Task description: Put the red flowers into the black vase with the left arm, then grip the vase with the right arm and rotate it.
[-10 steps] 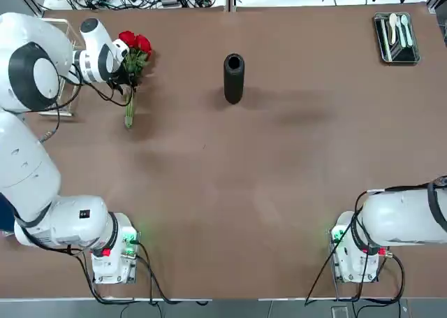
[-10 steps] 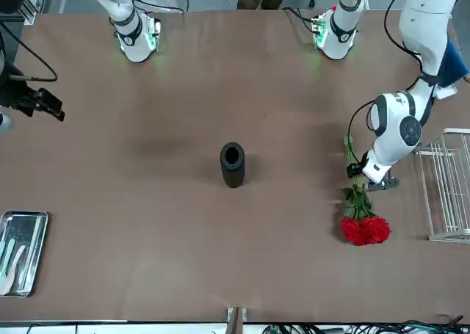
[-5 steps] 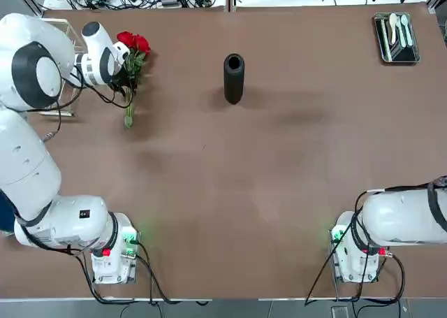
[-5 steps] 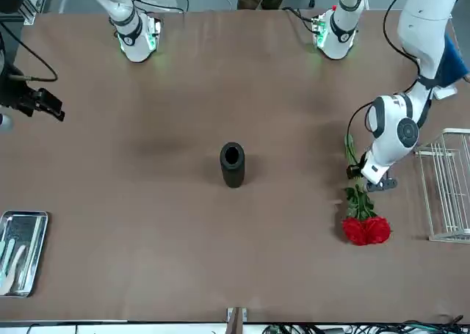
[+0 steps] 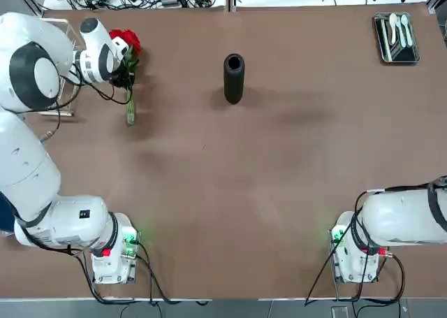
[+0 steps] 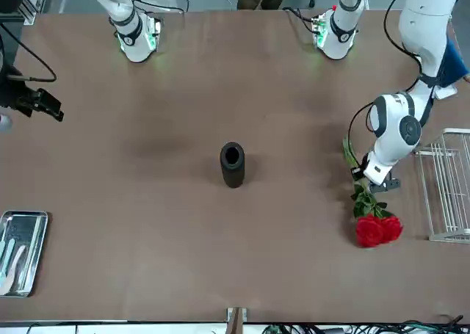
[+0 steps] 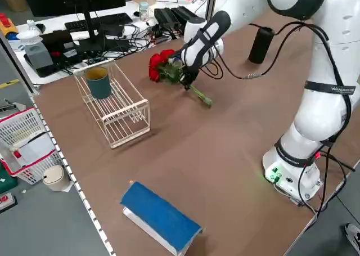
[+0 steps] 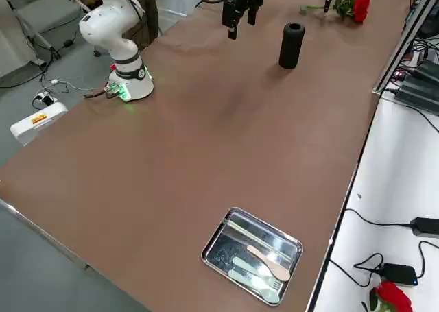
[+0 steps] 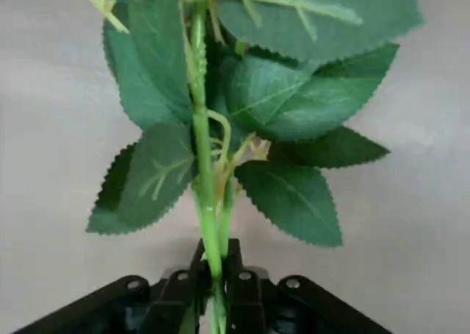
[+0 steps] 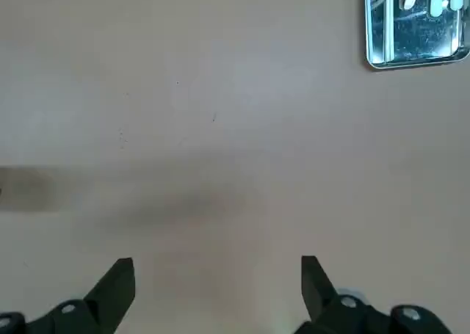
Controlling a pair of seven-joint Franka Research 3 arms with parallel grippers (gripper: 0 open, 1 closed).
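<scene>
The red flowers (image 5: 126, 40) lie at the far left of the table, with the stems (image 5: 130, 108) pointing toward the robot. My left gripper (image 5: 124, 72) is shut on the stems just below the leaves. The left wrist view shows the fingers (image 9: 236, 286) pinched on the green stems (image 9: 205, 180). Upright at the table's far middle stands the black vase (image 5: 234, 78), well to the right of the flowers. My right gripper (image 10: 218, 282) hangs open and empty above bare table on the right side, seen in the front view at the left edge (image 6: 44, 106).
A wire rack (image 7: 115, 107) holding a dark green cup (image 7: 99, 82) stands just left of the flowers. A metal tray (image 5: 396, 37) with cutlery sits at the far right corner. A blue box (image 7: 160, 216) lies near the left front edge.
My left gripper has shut on the stems. The bunch has shifted a little to the left, toward the wire rack. The right arm has not moved.
</scene>
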